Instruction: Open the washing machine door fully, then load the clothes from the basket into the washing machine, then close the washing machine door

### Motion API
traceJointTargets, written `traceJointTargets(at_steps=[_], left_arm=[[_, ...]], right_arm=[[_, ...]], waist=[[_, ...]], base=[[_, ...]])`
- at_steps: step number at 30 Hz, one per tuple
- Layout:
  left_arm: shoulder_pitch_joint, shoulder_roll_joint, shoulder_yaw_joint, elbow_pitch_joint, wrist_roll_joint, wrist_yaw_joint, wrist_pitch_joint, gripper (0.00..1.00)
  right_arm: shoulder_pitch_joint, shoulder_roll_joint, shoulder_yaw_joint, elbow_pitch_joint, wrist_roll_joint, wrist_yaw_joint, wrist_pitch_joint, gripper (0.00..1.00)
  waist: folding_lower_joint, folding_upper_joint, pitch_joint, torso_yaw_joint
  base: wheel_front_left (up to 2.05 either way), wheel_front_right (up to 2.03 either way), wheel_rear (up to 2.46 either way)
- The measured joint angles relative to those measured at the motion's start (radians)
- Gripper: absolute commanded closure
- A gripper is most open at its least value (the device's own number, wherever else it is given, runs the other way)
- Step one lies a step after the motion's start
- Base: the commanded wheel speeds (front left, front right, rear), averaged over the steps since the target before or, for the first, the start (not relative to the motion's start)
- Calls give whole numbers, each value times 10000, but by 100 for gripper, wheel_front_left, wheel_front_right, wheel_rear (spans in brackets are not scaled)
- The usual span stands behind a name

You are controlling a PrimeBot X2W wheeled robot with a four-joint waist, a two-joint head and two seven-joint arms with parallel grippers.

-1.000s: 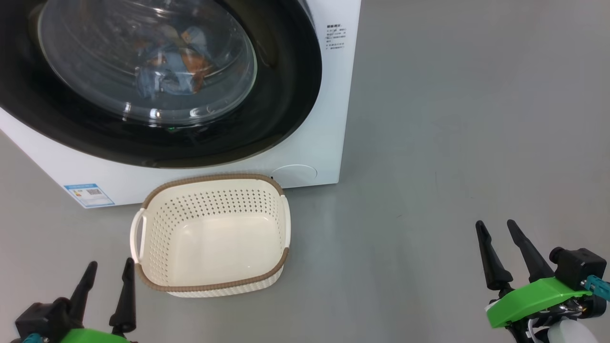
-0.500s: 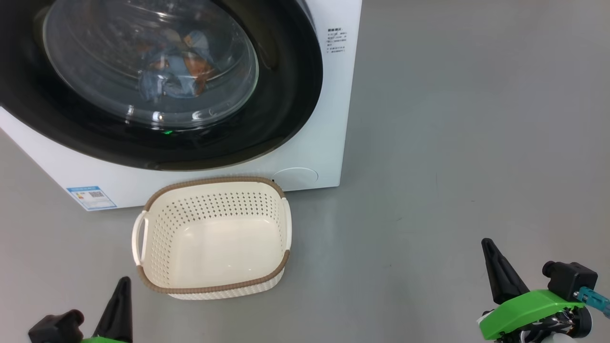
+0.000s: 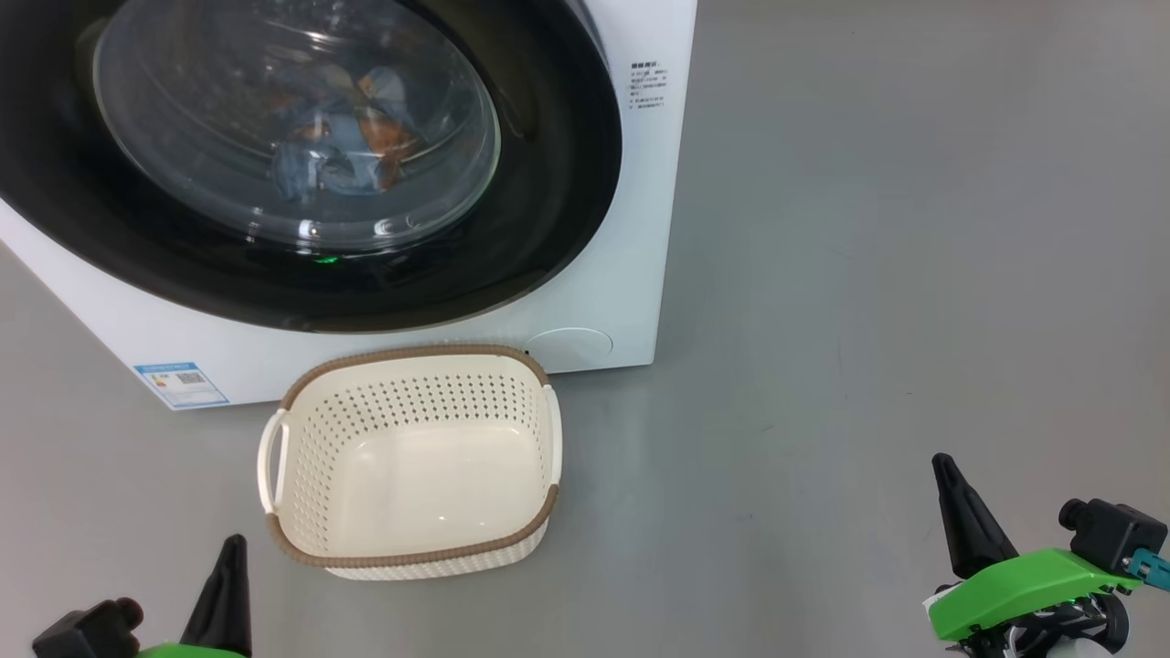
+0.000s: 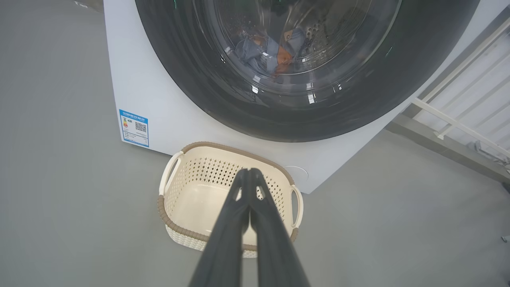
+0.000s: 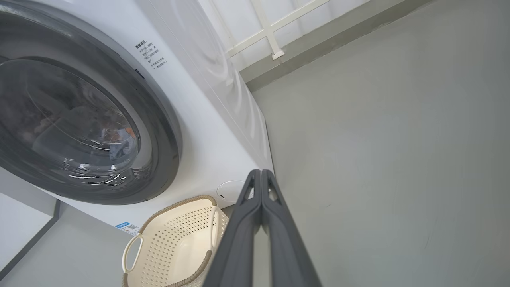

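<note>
The basket (image 3: 411,461) sits before the washing machine (image 3: 631,228), clothes (image 3: 343,137) in the drum.

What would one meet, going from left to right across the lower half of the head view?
the left gripper, shut → the basket, empty → the right gripper, shut

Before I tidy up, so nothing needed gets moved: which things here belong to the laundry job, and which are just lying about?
Job: washing machine, washing machine door (shut), clothes behind its glass, empty basket.
Just there: white railing, grey floor.
</note>
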Motion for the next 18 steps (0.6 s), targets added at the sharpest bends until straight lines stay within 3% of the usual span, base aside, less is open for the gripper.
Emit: traceJointTargets(at_steps=[18], left_arm=[[-14, -201, 186, -15, -1676, 2, 527, 100]], right_arm=[[2, 190, -207, -219, 1716, 0, 531, 100]], waist=[[0, 0, -176, 49]], base=[[0, 0, 0]])
